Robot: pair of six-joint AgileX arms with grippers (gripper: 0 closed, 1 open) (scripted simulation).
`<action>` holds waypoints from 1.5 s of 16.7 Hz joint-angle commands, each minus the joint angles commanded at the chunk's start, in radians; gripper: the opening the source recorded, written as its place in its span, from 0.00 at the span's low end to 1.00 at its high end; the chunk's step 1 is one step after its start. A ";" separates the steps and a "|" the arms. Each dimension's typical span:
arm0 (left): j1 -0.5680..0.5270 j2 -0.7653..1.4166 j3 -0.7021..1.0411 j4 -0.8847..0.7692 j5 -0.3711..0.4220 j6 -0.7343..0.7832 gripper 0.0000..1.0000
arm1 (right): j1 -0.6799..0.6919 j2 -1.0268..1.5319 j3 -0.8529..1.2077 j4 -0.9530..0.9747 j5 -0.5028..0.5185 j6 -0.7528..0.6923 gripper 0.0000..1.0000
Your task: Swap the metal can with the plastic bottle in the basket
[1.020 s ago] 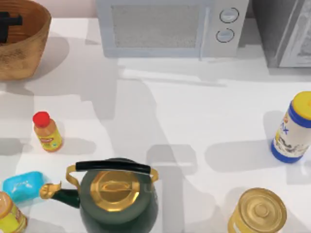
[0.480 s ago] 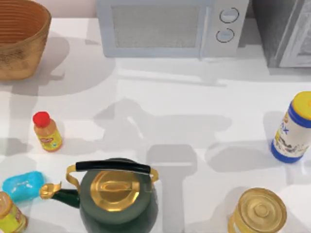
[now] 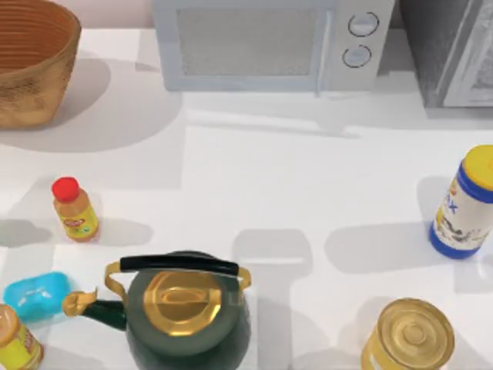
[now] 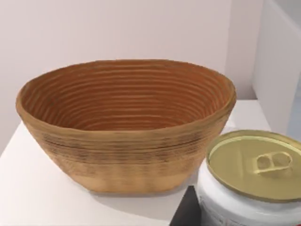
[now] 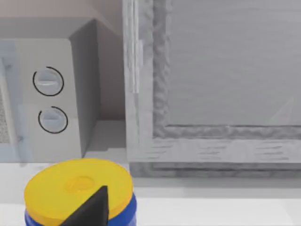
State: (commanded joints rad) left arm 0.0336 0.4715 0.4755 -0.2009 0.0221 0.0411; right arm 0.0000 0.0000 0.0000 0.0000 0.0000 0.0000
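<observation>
The wicker basket (image 3: 35, 69) stands at the table's back left corner, and its ribbed orange-brown inside (image 4: 122, 101) holds nothing. A small plastic bottle (image 3: 75, 210) with a red cap stands upright on the table in front of the basket, left of centre. A metal can (image 4: 254, 181), white with a gold pull-tab lid, is held in my left gripper, close to the left wrist camera, short of the basket. A dark part of my left gripper (image 4: 185, 213) shows beside this can. A dark tip of my right gripper (image 5: 91, 207) shows in front of the blue tub.
A green kettle (image 3: 185, 316) with a gold lid stands front centre. A blue soap-like block (image 3: 35, 294) and a yellow-labelled can (image 3: 14, 339) sit front left. A gold-lidded can (image 3: 408, 337) is front right, a blue tub (image 3: 466, 204) with a yellow lid is at right, and a microwave (image 3: 269, 42) is at the back.
One second ago a dark gripper hung over the basket. It has since left the top view, and the arm shadows on the table have gone. No object has moved.
</observation>
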 joint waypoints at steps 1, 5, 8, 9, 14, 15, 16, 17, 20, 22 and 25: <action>-0.006 -0.094 -0.095 0.039 -0.004 -0.007 0.00 | 0.000 0.000 0.000 0.000 0.000 0.000 1.00; -0.025 -0.365 -0.367 0.154 -0.016 -0.030 0.00 | 0.000 0.000 0.000 0.000 0.000 0.000 1.00; -0.033 -0.460 -0.464 0.196 -0.021 -0.040 0.00 | 0.000 0.000 0.000 0.000 0.000 0.000 1.00; -0.034 -0.471 -0.476 0.201 -0.022 -0.041 0.00 | 0.000 0.000 0.000 0.000 0.000 0.000 1.00; -0.031 -0.467 -0.476 0.199 -0.022 -0.039 0.00 | 0.000 0.000 0.000 0.000 0.000 0.000 1.00; -0.031 -0.467 -0.476 0.199 -0.022 -0.039 0.00 | 0.000 0.000 0.000 0.000 0.000 0.000 1.00; -0.031 -0.457 -0.470 0.205 -0.019 -0.039 0.00 | 0.000 0.000 0.000 0.000 0.000 0.000 1.00; -0.031 -0.437 -0.460 0.217 -0.011 -0.039 0.00 | 0.000 0.000 0.000 0.000 0.000 0.000 1.00; -0.041 -0.315 -0.397 0.290 0.043 -0.037 0.00 | 0.000 0.000 0.000 0.000 0.000 0.000 1.00; -0.059 -0.181 -0.332 0.364 0.105 -0.035 0.00 | 0.000 0.000 0.000 0.000 0.000 0.000 1.00; -0.107 0.080 -0.212 0.504 0.231 -0.031 0.00 | 0.000 0.000 0.000 0.000 0.000 0.000 1.00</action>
State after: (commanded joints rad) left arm -0.0734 0.5510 0.2637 0.3026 0.2530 0.0106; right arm 0.0000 0.0000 0.0000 0.0000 0.0000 0.0000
